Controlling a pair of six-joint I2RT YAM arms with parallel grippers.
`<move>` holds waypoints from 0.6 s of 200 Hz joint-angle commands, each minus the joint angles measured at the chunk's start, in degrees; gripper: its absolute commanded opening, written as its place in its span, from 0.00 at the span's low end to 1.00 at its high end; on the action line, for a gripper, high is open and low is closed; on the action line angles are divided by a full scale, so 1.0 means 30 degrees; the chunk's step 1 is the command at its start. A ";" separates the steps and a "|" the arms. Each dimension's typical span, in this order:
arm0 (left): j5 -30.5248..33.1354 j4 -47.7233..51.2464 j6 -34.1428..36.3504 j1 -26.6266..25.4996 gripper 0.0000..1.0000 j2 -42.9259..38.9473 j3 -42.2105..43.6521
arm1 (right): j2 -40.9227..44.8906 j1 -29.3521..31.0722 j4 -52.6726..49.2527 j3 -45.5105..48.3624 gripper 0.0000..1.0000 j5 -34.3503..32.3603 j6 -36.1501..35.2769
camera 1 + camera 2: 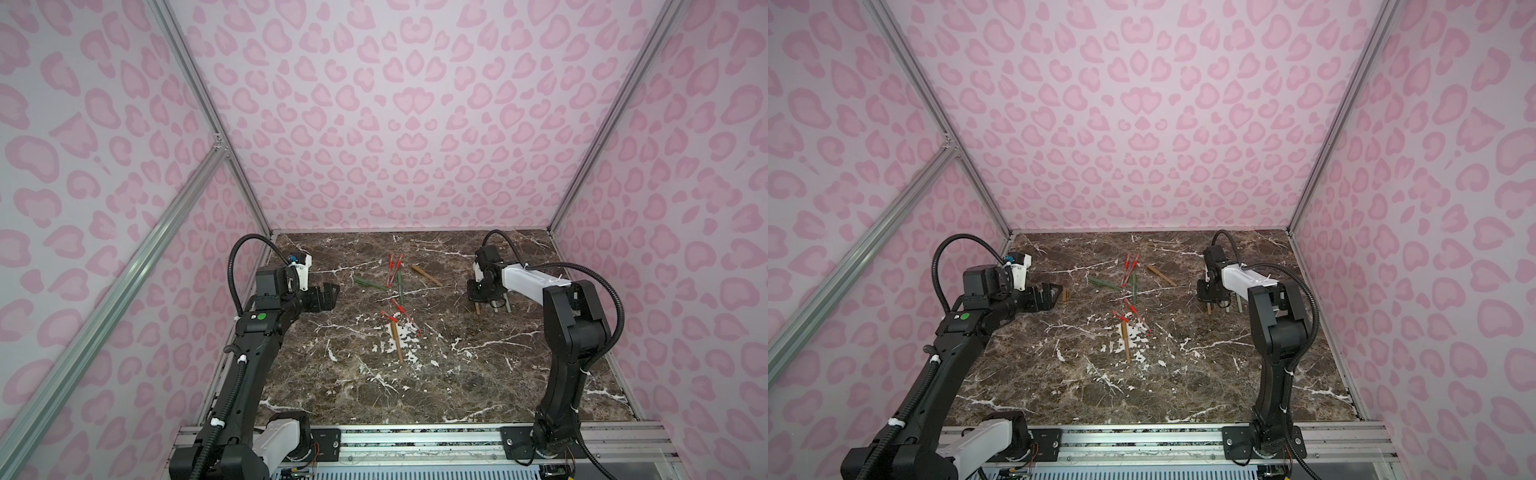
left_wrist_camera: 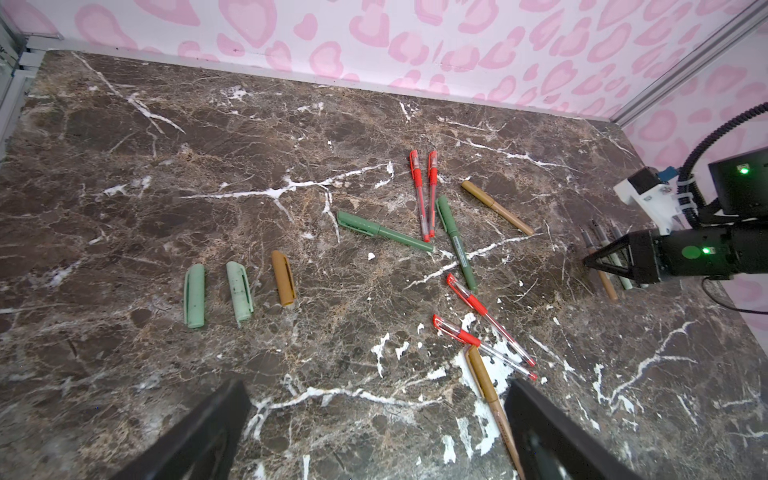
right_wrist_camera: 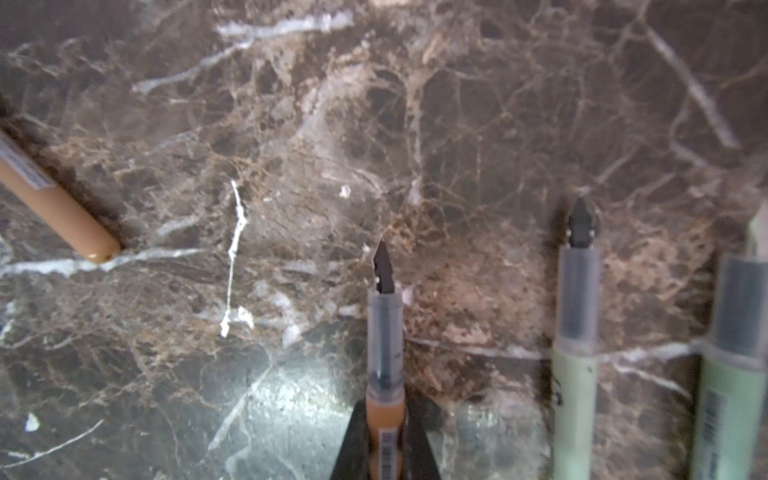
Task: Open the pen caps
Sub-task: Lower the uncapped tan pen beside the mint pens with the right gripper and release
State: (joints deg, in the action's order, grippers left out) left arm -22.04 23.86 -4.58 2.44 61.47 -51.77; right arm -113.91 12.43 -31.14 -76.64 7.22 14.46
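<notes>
Holding an uncapped tan pen barrel [image 3: 384, 419] between closed jaws, the right gripper [image 1: 482, 291] hung low near the right edge of the marble tabletop [image 2: 249, 124], beside two pale green barrels [image 3: 575, 374]. The left gripper [image 2: 374, 432] stood wide open and empty. Three loose pen caps [image 2: 239, 297] lay in a row near the left edge. Setting the barrel down level and parallel to its neighbours would likely serve best.

A robot test booth: aluminium frame [image 1: 195, 95], pink-patterned panel walls [image 1: 374, 104], marble-look tabletop [image 1: 415, 395].
</notes>
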 commanded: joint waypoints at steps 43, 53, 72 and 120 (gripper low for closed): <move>-0.0199 -0.0365 -0.0183 0.0315 0.99 -0.0085 -0.0248 | -0.1175 -0.0224 -0.0531 -0.0445 0.11 -0.0885 -0.0668; -0.0256 -0.0509 -0.0223 0.0343 0.99 -0.0176 -0.0194 | -0.1142 -0.0216 -0.0332 -0.0296 0.14 -0.0906 -0.0695; -0.0560 -0.0646 -0.0198 0.0360 0.99 -0.0176 -0.0022 | -0.1283 -0.0218 -0.0357 -0.0293 0.20 -0.0951 -0.0677; -0.0460 -0.0645 -0.0223 0.0490 0.99 -0.0153 -0.0035 | -0.1019 -0.0217 -0.0515 -0.0265 0.27 -0.0998 -0.0550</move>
State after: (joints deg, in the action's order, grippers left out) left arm -22.68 23.81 -5.23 3.64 61.14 -51.79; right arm -115.68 11.88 -26.72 -77.47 6.04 12.82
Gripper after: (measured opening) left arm 0.992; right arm 0.259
